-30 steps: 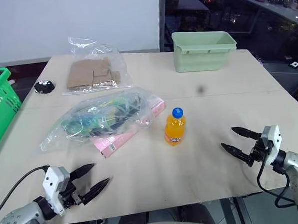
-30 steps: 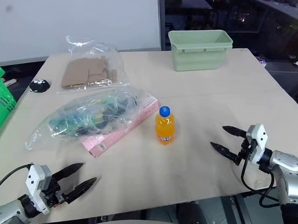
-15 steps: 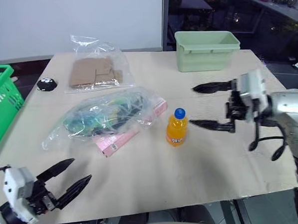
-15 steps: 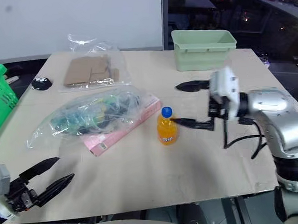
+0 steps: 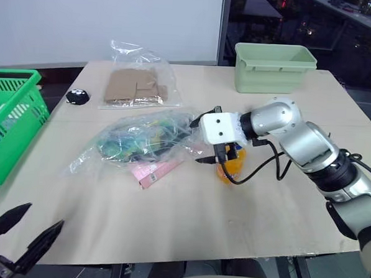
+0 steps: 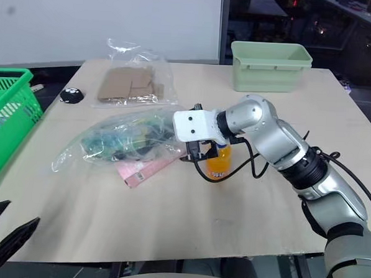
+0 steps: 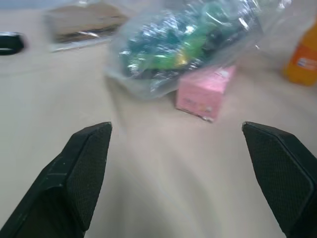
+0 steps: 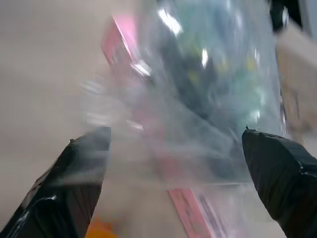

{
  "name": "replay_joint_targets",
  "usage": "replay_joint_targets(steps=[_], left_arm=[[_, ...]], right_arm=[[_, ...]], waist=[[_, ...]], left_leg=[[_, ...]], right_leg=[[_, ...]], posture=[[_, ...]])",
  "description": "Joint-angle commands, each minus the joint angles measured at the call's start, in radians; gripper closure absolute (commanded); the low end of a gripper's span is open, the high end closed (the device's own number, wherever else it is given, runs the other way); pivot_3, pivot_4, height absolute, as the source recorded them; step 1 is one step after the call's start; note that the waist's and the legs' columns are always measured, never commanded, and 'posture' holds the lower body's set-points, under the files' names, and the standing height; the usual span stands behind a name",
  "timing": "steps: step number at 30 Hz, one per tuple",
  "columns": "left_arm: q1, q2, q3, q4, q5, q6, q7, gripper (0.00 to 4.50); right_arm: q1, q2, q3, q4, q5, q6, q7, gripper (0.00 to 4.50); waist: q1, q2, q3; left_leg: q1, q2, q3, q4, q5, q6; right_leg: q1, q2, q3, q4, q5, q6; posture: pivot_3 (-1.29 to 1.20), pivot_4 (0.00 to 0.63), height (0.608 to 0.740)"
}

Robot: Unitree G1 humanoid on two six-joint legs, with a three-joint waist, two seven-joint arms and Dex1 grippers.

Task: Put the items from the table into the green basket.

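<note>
The crinkly clear bag (image 5: 139, 139) of green and dark contents lies mid-table on top of the pink-and-white carton (image 5: 156, 172). Just right of them stands the orange bottle (image 5: 234, 168), partly hidden behind my right gripper (image 5: 201, 138). That gripper is open, its fingers pointing left over the bag's right edge, with the bag (image 8: 213, 89) between them in the right wrist view. My left gripper (image 5: 43, 215) is open and empty off the table's near left corner, facing the carton (image 7: 205, 91) and bag (image 7: 183, 44). The green basket (image 5: 12, 117) stands beside the table's left edge.
A pale mint tub (image 5: 274, 66) sits at the far right of the table (image 5: 187, 232). A clear bag of brown cardboard (image 5: 135, 86) and a small black object (image 5: 77, 96) lie at the far left. The near half of the table is bare board.
My right arm swung left across the table, rolling, from the right edge to over the bottle and bag. The left gripper drew back and left off the near edge. The camera shifted too.
</note>
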Motion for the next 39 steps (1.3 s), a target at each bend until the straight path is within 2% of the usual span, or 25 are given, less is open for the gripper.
replay_joint_targets(steps=[1,5,7,9,11,13,14,16,20,23,27,34,39], left_arm=[[0.029,-0.032,0.039,-0.055,-0.049,-0.025,-0.014,0.13],[0.039,-0.059,0.031,-0.06,-0.045,-0.036,-0.021,0.13],[0.04,-0.066,0.026,-0.059,-0.037,-0.044,-0.023,0.0],[0.037,-0.07,0.024,-0.064,-0.038,-0.044,-0.018,0.0],[0.033,-0.068,0.023,-0.07,-0.045,-0.039,-0.007,0.0],[0.027,-0.064,0.018,-0.08,-0.04,-0.037,0.006,0.0],[0.025,-0.062,0.015,-0.086,-0.038,-0.035,0.013,0.0],[0.022,-0.06,0.009,-0.097,-0.037,-0.032,0.026,0.0],[0.011,-0.053,-0.004,-0.121,-0.039,-0.027,0.052,0.0],[-0.01,-0.039,-0.007,-0.152,-0.058,-0.015,0.089,0.0],[-0.072,0.018,0.006,-0.217,-0.132,0.029,0.198,0.0],[-0.286,0.202,-0.021,-0.274,-0.181,0.114,0.409,0.0],[-0.465,0.325,-0.138,-0.258,-0.198,0.211,0.49,0.0]], right_arm=[[-0.059,0.052,-0.007,0.028,-0.076,0.011,-0.051,0.0],[-0.062,0.081,-0.013,0.049,-0.109,-0.028,-0.05,0.0],[-0.064,0.102,-0.03,0.058,-0.103,-0.044,-0.051,0.54],[-0.069,0.119,-0.047,0.058,-0.087,-0.048,-0.042,1.3],[-0.073,0.127,-0.055,0.062,-0.085,-0.055,-0.037,2.34],[-0.074,0.132,-0.061,0.066,-0.082,-0.058,-0.031,3.14],[-0.074,0.133,-0.064,0.068,-0.082,-0.06,-0.028,3.76],[-0.073,0.133,-0.068,0.071,-0.082,-0.065,-0.022,4.47],[-0.089,0.175,-0.111,0.105,-0.057,-0.07,-0.056,4.47],[-0.133,0.246,-0.189,0.159,-0.02,-0.045,-0.124,4.47],[-0.248,0.341,-0.341,0.337,0.028,-0.056,-0.282,4.47],[-0.452,0.337,-0.489,0.765,0.015,-0.263,-0.544,4.47],[-0.537,0.256,-0.531,0.938,-0.004,-0.357,-0.603,4.47]], waist=[[0.009,-0.001,-0.001],[0.019,-0.002,-0.002],[0.023,-0.004,-0.003],[0.023,-0.004,-0.003],[0.024,-0.004,-0.003],[0.024,-0.004,-0.003],[0.025,-0.004,-0.003],[0.025,-0.004,-0.003],[0.024,-0.004,-0.003],[0.023,-0.003,-0.003],[0.025,-0.003,-0.002],[0.049,-0.004,-0.004],[0.042,-0.003,-0.003]], left_leg=[[0.0,0.0,0.0,0.0,0.0,0.0],[0.0,0.0,0.0,0.0,0.0,0.0],[-0.001,0.0,-0.001,0.0,0.0,0.0],[-0.001,0.0,-0.001,0.0,0.0,0.0],[-0.001,0.0,-0.001,0.0,0.0,0.0],[-0.001,0.0,-0.001,0.0,0.0,0.0],[-0.001,0.0,-0.001,0.0,0.0,0.0],[-0.001,0.0,-0.001,0.0,0.0,0.0],[-0.001,0.0,-0.001,0.0,0.0,0.0],[-0.001,0.0,-0.001,0.0,0.0,0.0],[-0.001,0.001,-0.001,-0.001,0.0,0.0],[-0.001,0.0,-0.004,-0.001,0.0,-0.001],[-0.002,0.0,-0.004,-0.003,0.001,-0.001]], right_leg=[[0.0,0.0,0.0,0.0,0.0,0.0],[0.0,0.0,-0.001,0.0,0.0,0.0],[0.0,0.0,-0.001,-0.001,0.0,0.0],[0.0,0.0,-0.001,-0.001,0.0,0.0],[0.0,0.0,-0.002,0.0,0.0,0.0],[0.0,0.0,-0.002,0.0,0.0,0.0],[0.0,0.0,-0.002,0.0,0.0,0.0],[0.0,0.0,-0.002,0.0,0.0,0.0],[0.0,0.0,-0.002,0.0,0.0,0.0],[0.0,0.0,-0.002,0.001,0.0,0.0],[0.0,0.001,-0.002,0.001,0.0,0.0],[0.0,0.0,-0.005,0.0,0.0,-0.001],[0.0,0.0,-0.005,0.0,0.003,-0.005]], posture=[[0.34,0.0,0.74],[0.35,0.0,0.74],[0.35,0.0,0.74],[0.35,0.0,0.74],[0.35,0.0,0.74],[0.35,0.0,0.74],[0.35,0.0,0.74],[0.35,0.0,0.74],[0.34,0.0,0.74],[0.34,0.0,0.74],[0.34,0.0,0.74],[0.31,0.0,0.74],[0.25,0.0,0.74]])
